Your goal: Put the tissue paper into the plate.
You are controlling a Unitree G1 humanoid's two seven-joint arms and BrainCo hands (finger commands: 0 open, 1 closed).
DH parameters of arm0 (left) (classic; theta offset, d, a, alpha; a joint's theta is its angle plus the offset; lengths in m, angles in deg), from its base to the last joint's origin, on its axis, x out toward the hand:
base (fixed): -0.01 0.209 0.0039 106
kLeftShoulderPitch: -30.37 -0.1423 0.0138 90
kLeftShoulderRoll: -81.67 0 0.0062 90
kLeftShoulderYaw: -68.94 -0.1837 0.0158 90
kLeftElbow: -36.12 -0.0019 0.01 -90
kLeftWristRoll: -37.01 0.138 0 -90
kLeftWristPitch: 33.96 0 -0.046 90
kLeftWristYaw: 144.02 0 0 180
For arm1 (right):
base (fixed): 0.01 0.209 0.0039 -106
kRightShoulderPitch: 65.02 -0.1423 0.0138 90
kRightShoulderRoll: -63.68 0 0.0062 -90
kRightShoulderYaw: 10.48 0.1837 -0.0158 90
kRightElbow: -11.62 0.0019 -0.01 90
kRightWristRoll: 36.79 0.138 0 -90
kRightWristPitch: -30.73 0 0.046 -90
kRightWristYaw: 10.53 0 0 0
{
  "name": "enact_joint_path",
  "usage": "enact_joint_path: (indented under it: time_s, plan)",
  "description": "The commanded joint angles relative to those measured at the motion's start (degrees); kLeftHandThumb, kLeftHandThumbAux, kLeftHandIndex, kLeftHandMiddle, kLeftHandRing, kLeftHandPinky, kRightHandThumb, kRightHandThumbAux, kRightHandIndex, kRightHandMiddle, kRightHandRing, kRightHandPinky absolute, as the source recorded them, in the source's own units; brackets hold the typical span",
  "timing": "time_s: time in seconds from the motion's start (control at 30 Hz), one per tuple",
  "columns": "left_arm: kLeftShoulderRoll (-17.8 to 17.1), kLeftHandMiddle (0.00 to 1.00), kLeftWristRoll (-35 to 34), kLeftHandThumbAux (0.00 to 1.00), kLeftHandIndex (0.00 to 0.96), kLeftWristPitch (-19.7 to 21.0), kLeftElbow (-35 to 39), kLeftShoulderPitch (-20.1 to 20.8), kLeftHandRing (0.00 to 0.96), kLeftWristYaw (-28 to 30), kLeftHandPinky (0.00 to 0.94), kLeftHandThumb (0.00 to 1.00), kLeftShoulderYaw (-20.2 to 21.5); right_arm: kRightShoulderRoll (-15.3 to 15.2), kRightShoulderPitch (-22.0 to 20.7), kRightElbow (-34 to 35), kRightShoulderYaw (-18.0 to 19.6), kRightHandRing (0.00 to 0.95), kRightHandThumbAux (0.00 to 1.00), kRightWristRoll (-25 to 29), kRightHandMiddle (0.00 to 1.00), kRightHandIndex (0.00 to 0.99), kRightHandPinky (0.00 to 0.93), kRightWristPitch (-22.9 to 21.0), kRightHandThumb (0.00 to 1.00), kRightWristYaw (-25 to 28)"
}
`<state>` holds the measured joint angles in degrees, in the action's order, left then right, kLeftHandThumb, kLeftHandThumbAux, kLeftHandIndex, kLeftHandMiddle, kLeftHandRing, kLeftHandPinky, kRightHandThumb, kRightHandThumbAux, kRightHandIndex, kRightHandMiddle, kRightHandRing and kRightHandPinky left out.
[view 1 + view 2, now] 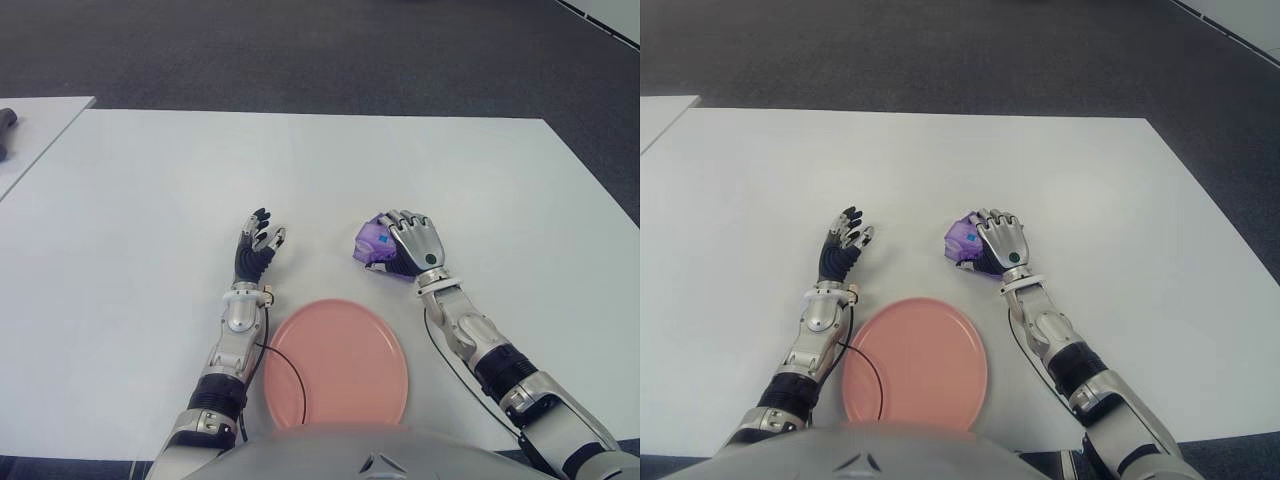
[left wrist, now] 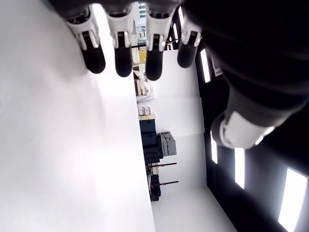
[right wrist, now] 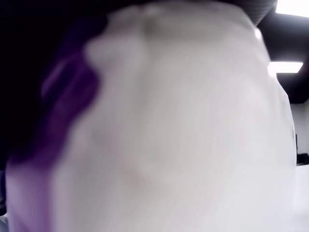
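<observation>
Right robot hand [image 1: 418, 246] grips the purple tissue pack [image 1: 374, 240] on the tabletop [image 1: 150, 180] just beyond the pink plate [image 1: 335, 362], transfer outstanding; left robot hand [image 1: 255, 248], fingers spread, holds nothing beyond the plate.

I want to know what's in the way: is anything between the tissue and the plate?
No. In the left eye view only bare table separates the tissue, under the right hand, from the plate.

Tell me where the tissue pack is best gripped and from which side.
Grip the purple tissue pack across its bulging body from its right side: it lies on the white table beyond the pink plate, and the right robot hand already covers it that way. The left robot hand is open, empty.
</observation>
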<state>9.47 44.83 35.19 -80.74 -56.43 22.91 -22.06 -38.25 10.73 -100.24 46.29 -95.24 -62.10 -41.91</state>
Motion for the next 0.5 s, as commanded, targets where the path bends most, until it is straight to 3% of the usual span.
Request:
enact_joint_path:
  time_s: [0.03, 0.3, 0.5]
  plan:
    - [-0.1, 0.16, -0.2, 0.636, 0.134, 0.9, -0.6, -0.6, 0.136, 0.6, 0.146, 0.309, 0.1, -0.2, 4.3, -2.2, -2.0, 0.768, 0.676, 0.5, 0.522, 0.402, 0.72, 1.4, 0.854, 5.3]
    - [-0.2, 0.15, -0.1, 0.632, 0.129, 0.9, -0.6, -0.6, 0.127, 0.6, 0.137, 0.3, 0.0, -0.2, 4.4, -1.9, -1.9, 0.757, 0.676, 0.4, 0.512, 0.403, 0.709, 1.5, 0.854, 5.1]
    - [-0.2, 0.151, -0.1, 0.634, 0.129, 0.9, -0.8, -0.5, 0.133, 0.5, 0.155, 0.302, 0.1, 0.1, 4.4, -2.2, -1.5, 0.779, 0.676, 0.6, 0.516, 0.402, 0.776, 1.9, 0.854, 4.0]
